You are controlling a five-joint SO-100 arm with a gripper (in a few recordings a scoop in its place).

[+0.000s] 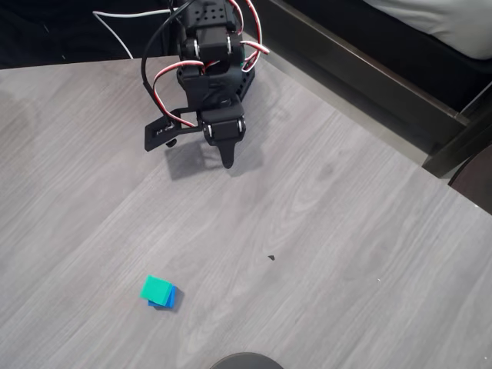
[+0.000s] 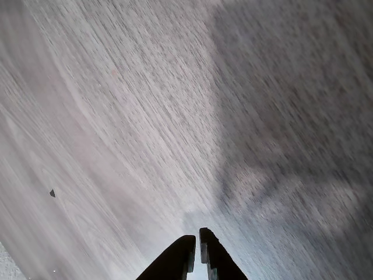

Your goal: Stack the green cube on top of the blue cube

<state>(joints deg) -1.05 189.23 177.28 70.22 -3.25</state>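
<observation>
Sitting on the blue cube [image 1: 171, 298], the green cube [image 1: 156, 288] is slightly offset toward the upper left in the overhead view, so a strip of blue shows along its right and lower sides. The pair stands on the grey wood-grain table [image 1: 323, 231] near the picture's lower edge, left of centre. Bare table lies all around the stack on every side. A small dark speck [image 1: 271, 257] lies to the right of it and a little higher, well apart. A dark rounded shape [image 1: 246, 360] pokes in at the bottom edge, right of the cubes and not touching them.

The table's far edge runs diagonally across the upper right, where a dark frame [image 1: 369, 77] borders it, with pale bedding [image 1: 442, 23] beyond.

My tool [image 1: 225, 154] hangs near the top of the overhead view, close to my base, well apart from the stack, its tip pointing down the picture. In the wrist view my tool [image 2: 195, 252] has its two dark fingers pressed almost together, with only a thin slit between them and nothing in it. Below them is blurred table, the speck [image 2: 52, 192] at the left.
</observation>
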